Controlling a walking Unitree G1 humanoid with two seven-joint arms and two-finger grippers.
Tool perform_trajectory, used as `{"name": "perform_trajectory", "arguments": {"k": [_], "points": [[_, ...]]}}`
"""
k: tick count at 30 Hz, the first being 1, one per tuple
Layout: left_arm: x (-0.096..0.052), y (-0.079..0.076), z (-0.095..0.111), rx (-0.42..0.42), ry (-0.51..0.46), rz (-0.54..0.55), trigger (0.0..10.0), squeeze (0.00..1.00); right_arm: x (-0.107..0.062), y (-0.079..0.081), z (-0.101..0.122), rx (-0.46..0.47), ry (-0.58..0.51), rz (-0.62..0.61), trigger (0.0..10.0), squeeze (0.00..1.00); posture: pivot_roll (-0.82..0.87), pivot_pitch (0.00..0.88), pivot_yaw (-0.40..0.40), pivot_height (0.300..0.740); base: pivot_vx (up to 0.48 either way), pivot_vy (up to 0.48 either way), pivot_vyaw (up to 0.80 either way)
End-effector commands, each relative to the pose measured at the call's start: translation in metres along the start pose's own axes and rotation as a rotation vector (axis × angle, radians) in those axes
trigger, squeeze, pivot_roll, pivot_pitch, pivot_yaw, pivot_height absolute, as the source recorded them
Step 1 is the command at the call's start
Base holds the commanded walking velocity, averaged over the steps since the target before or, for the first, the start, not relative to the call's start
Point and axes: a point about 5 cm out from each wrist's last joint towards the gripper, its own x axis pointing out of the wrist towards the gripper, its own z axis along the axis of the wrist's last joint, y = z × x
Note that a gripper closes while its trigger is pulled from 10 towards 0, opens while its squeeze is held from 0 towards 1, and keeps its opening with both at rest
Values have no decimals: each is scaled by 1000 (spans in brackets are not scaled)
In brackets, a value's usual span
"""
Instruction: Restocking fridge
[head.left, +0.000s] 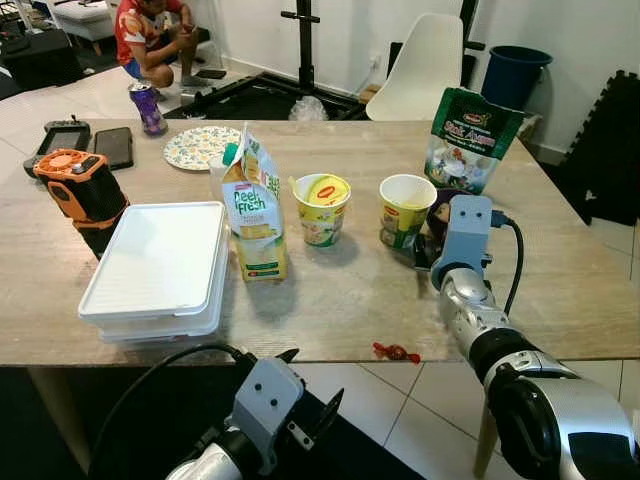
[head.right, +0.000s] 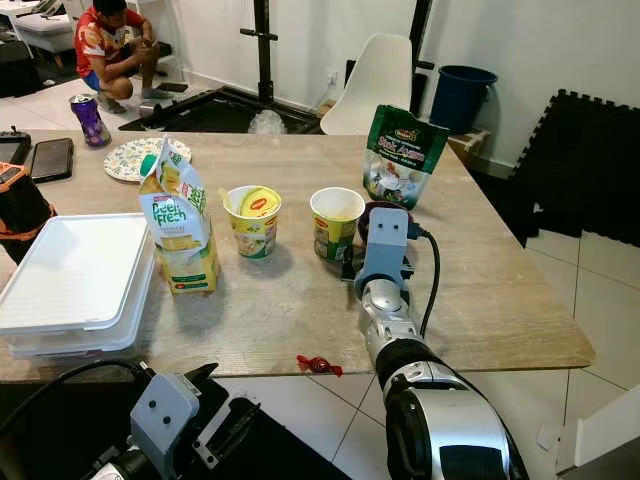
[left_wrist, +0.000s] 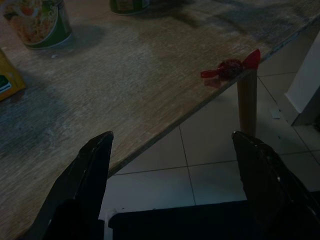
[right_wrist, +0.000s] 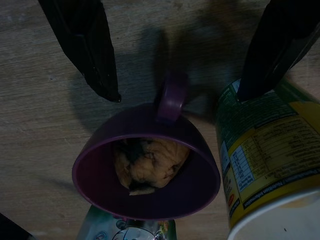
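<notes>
A light wood-grain table (head.left: 350, 290) stands on a white tiled floor; a white chair (head.left: 420, 65) and a blue bin (head.left: 514, 73) stand beyond its far edge.

Task item: a purple mug (right_wrist: 150, 165), glossy, with a rounded handle. It stands on the table just beside an open yellow-and-green noodle cup (head.left: 405, 210), and something pale brown and crumpled lies inside it. In the head views the mug is mostly hidden behind the right wrist.

The right gripper (right_wrist: 185, 80) hovers above the mug with its handle between the two fingers. The fingers are spread wide and hold nothing; one fingertip (right_wrist: 107, 87) is near the rim, the other is over the noodle cup.

Behind the mug stands a green snack pouch (head.left: 468, 135). To its left are a second noodle cup (head.left: 322, 208) with a partly peeled lid, a juice carton (head.left: 252, 215), stacked white containers (head.left: 160, 265), a patterned plate (head.left: 200, 147) and a purple can (head.left: 148, 108).

A red-wrapped candy (left_wrist: 230, 68) lies at the near table edge. The left gripper (left_wrist: 170, 165) sits below that edge, fingers wide apart and empty.

A person (head.left: 150, 35) crouches on the floor in the background.
</notes>
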Motion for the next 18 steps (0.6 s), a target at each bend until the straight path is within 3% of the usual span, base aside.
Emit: {"name": "perform_trajectory", "arguments": {"k": [1, 2, 3, 4, 5, 7, 8, 18], "points": [[-3, -2, -2, 4, 24, -17, 10000, 0, 0, 3, 1, -6, 2, 2, 10000, 0, 158, 260, -35, 734, 0, 0, 0], [-3, -2, -2, 4, 24, -18, 10000, 0, 0, 3, 1, -6, 3, 3, 10000, 0, 158, 260, -35, 734, 0, 0, 0], [-3, -2, -2, 4, 24, -18, 10000, 0, 0, 3, 1, -3, 6, 5, 2314, 0, 157, 260, -34, 734, 0, 0, 0], [-3, -2, -3, 4, 24, -18, 10000, 0, 0, 3, 1, -1, 8, 6, 2314, 0, 157, 260, -34, 734, 0, 0, 0], [-3, -2, -3, 4, 25, -18, 10000, 0, 0, 3, 0, 1, 10, 7, 1490, 0, 157, 260, -34, 734, 0, 0, 0], [-3, -2, -3, 4, 25, -18, 10000, 0, 0, 3, 0, 2, 10, 7, 1490, 0, 157, 260, -34, 734, 0, 0, 0], [-3, -2, -3, 4, 25, -18, 10000, 0, 0, 3, 0, 5, 12, 7, 0, 0, 158, 261, -34, 734, 0, 0, 0], [-2, 0, -3, 5, 25, -14, 10000, 0, 0, 0, -1, 14, 19, -13, 0, 0, 159, 259, -32, 734, 0, 0, 0]]}}
